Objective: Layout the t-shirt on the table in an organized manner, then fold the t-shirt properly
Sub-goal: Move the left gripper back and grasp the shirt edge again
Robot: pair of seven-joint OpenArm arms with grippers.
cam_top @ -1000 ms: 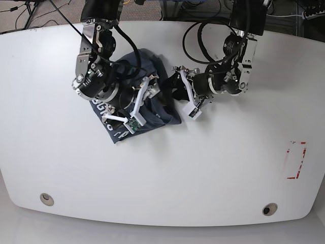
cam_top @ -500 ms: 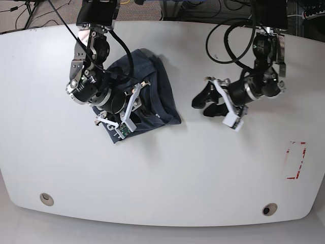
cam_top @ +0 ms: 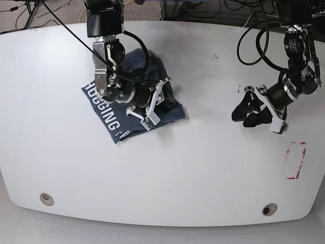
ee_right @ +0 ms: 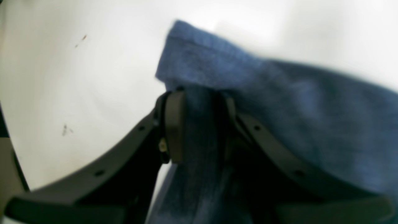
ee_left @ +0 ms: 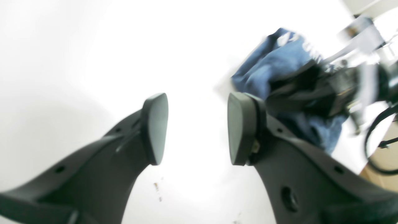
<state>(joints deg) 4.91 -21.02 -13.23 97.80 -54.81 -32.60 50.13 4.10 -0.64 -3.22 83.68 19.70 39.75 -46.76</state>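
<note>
Left wrist view: one left gripper point(ee_left: 197, 129) is present, its two dark fingers spread wide apart with nothing between them, over bare white table point(ee_left: 77, 62). One blue t-shirt point(ee_left: 279, 71) lies beyond the fingers, blurred, with the other arm's dark hardware on it. Right wrist view: one right gripper point(ee_right: 200, 124) is clamped on a fold of the t-shirt point(ee_right: 279, 102); fabric fills the gap between the two fingers and drapes over the right-hand one. The white table point(ee_right: 77, 77) behind carries a few small dark specks. Base view: one t-shirt point(cam_top: 114, 109), bunched, lies on the table point(cam_top: 193, 178) toward the far left part, white lettering showing along its left side. The right gripper point(cam_top: 150, 104) sits on the garment's right portion. The left gripper point(cam_top: 251, 112) hangs well apart from the garment, near the right edge, released and empty. Two round grommets point(cam_top: 46, 199) sit near the front corners, and one red-outlined rectangle point(cam_top: 296, 160) lies near the right edge. Cables and dark floor show beyond the far edge.
</note>
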